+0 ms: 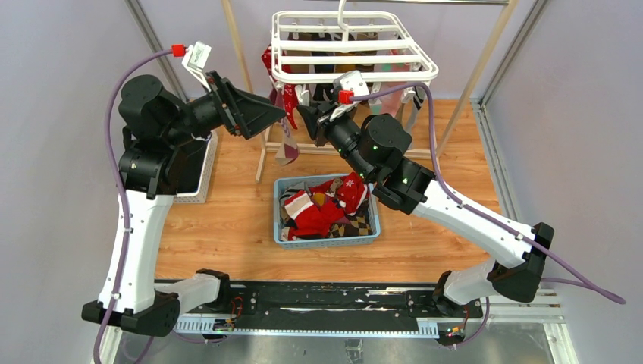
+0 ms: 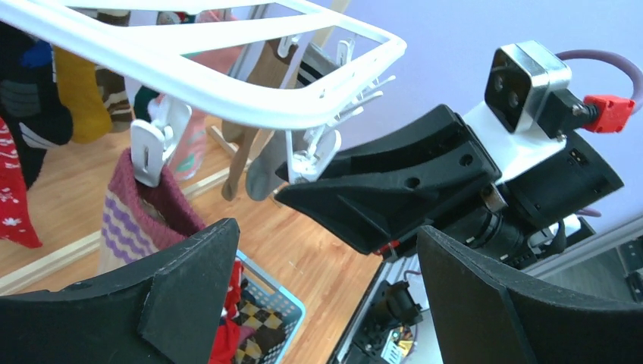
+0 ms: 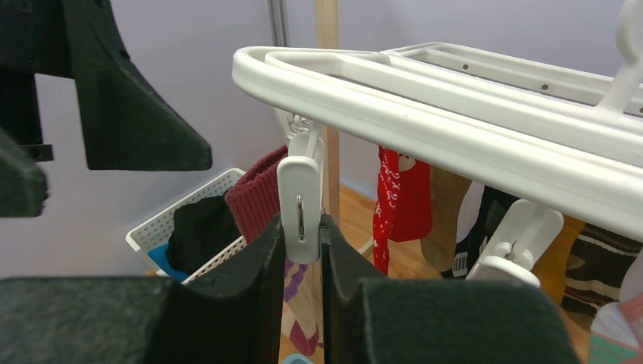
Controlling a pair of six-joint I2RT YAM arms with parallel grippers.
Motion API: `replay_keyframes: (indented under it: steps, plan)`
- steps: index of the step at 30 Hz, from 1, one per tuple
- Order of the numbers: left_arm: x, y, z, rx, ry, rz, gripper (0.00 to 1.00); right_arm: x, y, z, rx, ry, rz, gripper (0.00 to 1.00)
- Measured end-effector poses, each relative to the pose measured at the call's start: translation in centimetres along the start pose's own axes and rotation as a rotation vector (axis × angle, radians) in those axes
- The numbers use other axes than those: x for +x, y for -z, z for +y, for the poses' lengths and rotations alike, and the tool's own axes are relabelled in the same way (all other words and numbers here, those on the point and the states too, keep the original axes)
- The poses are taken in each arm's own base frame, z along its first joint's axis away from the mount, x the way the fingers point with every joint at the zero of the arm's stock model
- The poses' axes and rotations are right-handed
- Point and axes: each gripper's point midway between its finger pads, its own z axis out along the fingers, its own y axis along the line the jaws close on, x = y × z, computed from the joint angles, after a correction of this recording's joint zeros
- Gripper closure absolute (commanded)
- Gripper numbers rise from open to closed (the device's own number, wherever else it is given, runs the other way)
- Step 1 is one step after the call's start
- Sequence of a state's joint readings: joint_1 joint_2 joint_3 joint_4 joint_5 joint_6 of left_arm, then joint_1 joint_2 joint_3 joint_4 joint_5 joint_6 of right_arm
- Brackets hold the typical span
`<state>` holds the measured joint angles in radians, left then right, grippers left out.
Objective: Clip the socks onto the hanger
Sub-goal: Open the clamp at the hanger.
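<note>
Right fingers (image 3: 254,292) pinched on a white clip (image 3: 299,199); left fingers (image 2: 178,292) spread wide beside them.

From above, the grid of the hanger (image 1: 352,70) covers most of the hung socks. The right wrist view hides the clip's lower end behind its own fingers, so whether it holds anything cannot be told. That clip dangles from the hanger's edge rail. A maroon zigzag-striped sock (image 2: 130,221) hangs from the neighbouring clip (image 2: 148,152), just beyond the right fingers. The left fingers sit below the rail, facing the right ones. Red snowflake socks (image 1: 322,214) lie heaped in a blue basket (image 1: 327,241) on the bench (image 1: 227,224), well apart from both.
</note>
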<state>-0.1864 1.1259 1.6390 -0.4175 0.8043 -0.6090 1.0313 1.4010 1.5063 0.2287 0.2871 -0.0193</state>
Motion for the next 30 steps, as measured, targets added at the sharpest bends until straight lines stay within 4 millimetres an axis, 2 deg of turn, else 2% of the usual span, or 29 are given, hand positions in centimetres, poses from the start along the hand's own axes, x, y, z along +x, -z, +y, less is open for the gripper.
replay_keyframes:
  steps: [10,19,30]
  plan:
    - [-1.6,-2.9,-1.3,0.066,-0.040,0.008,0.16,0.0,0.0,0.9,-0.035,-0.056,-0.003,1.00]
    - [-0.3,-5.3,2.1,0.013,-0.018,0.061,0.22,0.6,0.0,1.2,-0.047,-0.069,0.007,1.00]
    - [0.1,-5.9,2.8,-0.008,-0.025,0.069,0.32,0.9,-0.3,1.5,-0.060,-0.074,0.007,1.00]
